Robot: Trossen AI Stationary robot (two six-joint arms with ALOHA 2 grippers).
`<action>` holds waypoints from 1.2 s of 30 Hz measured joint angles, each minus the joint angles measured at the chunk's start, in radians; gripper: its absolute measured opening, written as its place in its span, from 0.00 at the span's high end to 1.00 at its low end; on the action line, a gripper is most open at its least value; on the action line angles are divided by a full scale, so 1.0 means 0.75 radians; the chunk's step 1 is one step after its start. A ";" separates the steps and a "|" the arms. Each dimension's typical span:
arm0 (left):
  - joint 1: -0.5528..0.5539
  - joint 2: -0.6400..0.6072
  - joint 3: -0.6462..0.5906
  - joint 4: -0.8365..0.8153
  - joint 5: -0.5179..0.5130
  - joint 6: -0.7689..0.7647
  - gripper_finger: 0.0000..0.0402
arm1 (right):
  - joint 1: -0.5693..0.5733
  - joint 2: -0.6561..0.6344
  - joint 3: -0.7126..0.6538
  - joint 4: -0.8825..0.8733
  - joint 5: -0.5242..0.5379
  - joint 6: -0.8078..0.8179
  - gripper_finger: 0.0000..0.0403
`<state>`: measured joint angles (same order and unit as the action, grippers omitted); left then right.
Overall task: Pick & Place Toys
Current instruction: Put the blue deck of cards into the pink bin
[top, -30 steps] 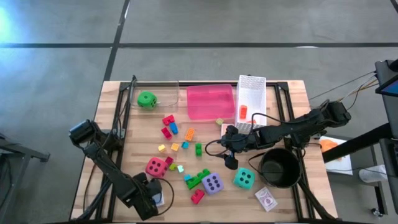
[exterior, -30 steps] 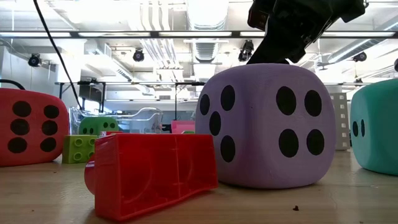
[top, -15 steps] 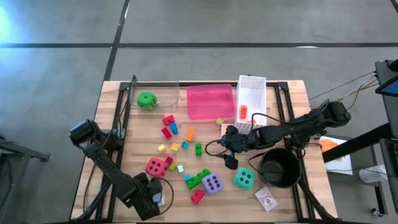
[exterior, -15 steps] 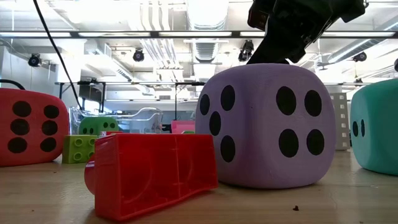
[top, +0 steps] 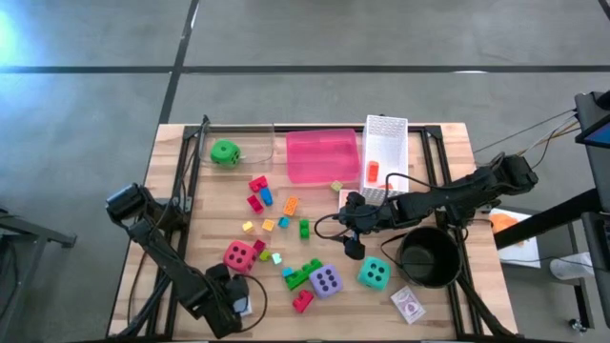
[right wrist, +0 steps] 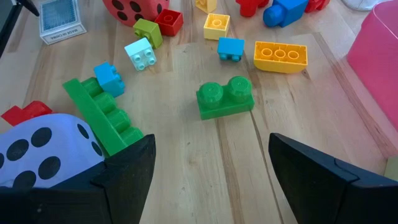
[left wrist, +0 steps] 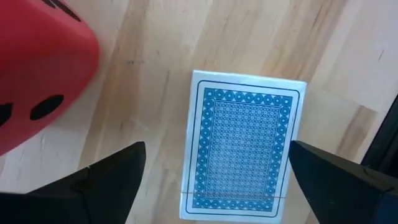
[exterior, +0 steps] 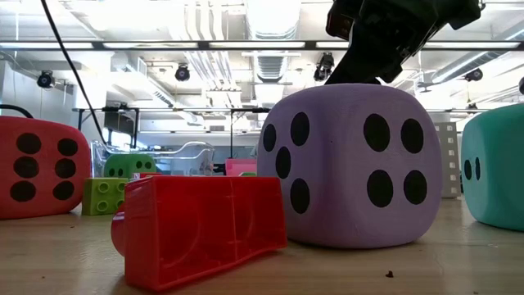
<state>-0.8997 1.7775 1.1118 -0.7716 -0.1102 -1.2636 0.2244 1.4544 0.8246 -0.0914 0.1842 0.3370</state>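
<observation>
High view: your left tool sits low at the surface's near-left corner; your right tool reaches toward mid-surface, just beside the green brick.
Left wrist view: fingers apart, straddling a blue card pack beside the red die.
Right wrist view: fingers apart above the green brick.

In the low view the right arm is cut off at twelve o'clock and the teal die at three o'clock (only part of one face shows), while the left wrist view crops the red die toward ten o'clock.
</observation>
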 joint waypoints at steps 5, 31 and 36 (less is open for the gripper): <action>0.000 0.000 -0.001 0.001 -0.017 0.001 0.00 | 0.000 0.000 0.000 0.000 0.000 0.000 0.24; 0.006 0.232 0.258 -0.254 -0.002 0.114 0.00 | 0.000 0.000 0.000 0.000 0.000 0.000 0.24; 0.007 0.233 0.209 -0.214 -0.002 0.114 0.00 | 0.000 0.000 0.000 -0.001 0.000 0.000 0.24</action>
<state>-0.8948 1.9522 1.2686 -0.9318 -0.1118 -1.1778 0.2242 1.4544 0.8246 -0.0917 0.1844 0.3370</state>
